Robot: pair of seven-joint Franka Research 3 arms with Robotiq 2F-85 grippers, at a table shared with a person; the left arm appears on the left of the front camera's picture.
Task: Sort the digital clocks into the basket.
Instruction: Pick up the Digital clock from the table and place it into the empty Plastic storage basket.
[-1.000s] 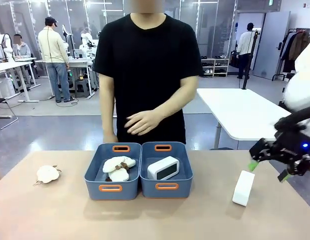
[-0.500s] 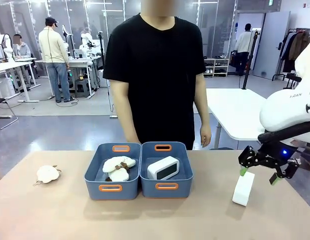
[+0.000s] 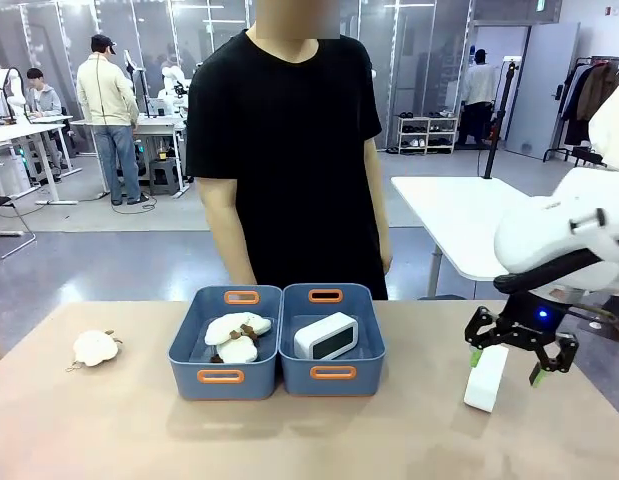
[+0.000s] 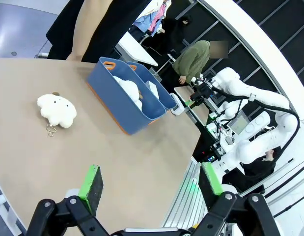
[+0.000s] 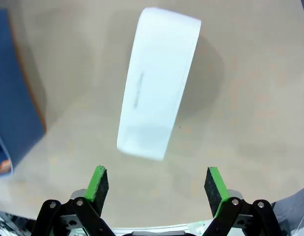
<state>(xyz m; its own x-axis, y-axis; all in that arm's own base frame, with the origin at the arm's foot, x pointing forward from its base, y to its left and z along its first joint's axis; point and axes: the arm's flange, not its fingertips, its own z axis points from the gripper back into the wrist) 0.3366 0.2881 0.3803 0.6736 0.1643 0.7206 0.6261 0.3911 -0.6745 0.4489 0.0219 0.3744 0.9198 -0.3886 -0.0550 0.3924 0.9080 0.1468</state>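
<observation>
Digital clock [image 5: 159, 83], white and rounded, stands on edge below the spread right tool [image 5: 156, 179].

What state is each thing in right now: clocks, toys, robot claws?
Basket clock: lying in the right basket.
Table clock: standing free, not gripped.
Right gripper: open, poised over table clock.
Left gripper: open, empty.
Basket plush toys: lying in the left basket.
Loose plush toy: lying on the table.
</observation>
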